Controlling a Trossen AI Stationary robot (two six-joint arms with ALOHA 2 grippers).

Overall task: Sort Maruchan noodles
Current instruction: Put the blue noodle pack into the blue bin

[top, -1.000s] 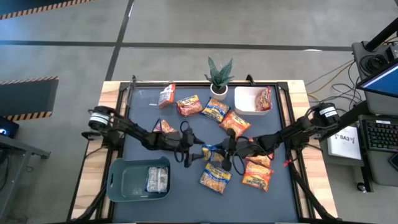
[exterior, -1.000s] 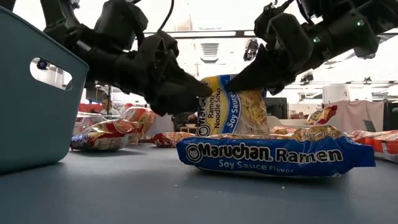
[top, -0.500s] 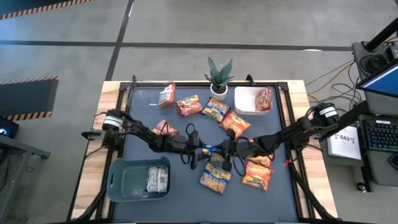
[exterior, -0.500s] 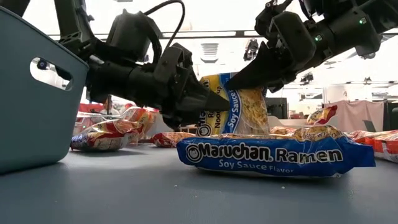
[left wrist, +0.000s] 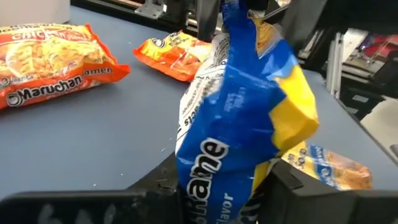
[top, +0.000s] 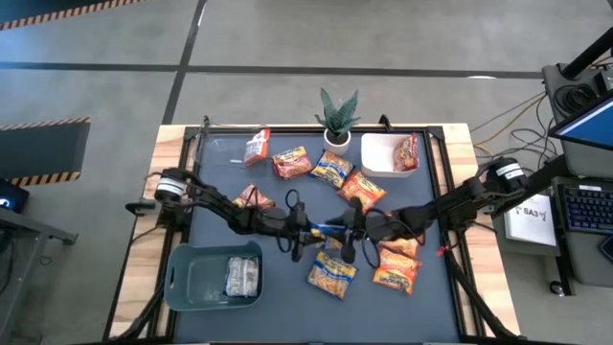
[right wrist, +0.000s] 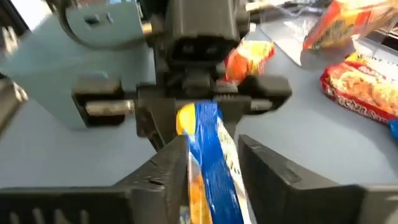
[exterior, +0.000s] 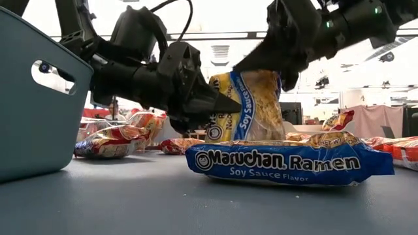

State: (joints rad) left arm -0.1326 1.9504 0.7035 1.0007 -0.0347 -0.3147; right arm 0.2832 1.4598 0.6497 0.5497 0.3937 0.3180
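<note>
An upright blue-and-yellow Maruchan packet (exterior: pixel 251 108) stands mid-table between both grippers. My left gripper (top: pixel 311 233) reaches in from the table's left and is shut on it. My right gripper (top: pixel 348 233) comes from the right, open, with its fingers on either side of the packet's upper edge (right wrist: pixel 208 134). More noodle packets lie flat: a blue one (exterior: pixel 287 163) up front, orange ones (top: pixel 397 271) to the right and further ones (top: pixel 330 170) at the back. My left gripper pinches the packet's end nearest it (left wrist: pixel 217 186) between its two fingers, one on each flat face. The fingers come in about level from the table's left. The packet stands on edge, leaning a little; the blue packet in front hides its bottom. My right gripper: I cannot tell whether a finger touches the packet.
A teal bin (top: pixel 182 278) at the front left holds a silvery packet (top: pixel 242 276). A white bin (top: pixel 383 165) at the back right holds a red packet (top: pixel 407 151). A potted plant (top: pixel 337 117) stands at the far edge.
My left gripper has moved right to the upright packet and shut on it. My right gripper has risen slightly and opened around the packet's top. The packet has turned and tipped a little, showing more of its face in the low view.
</note>
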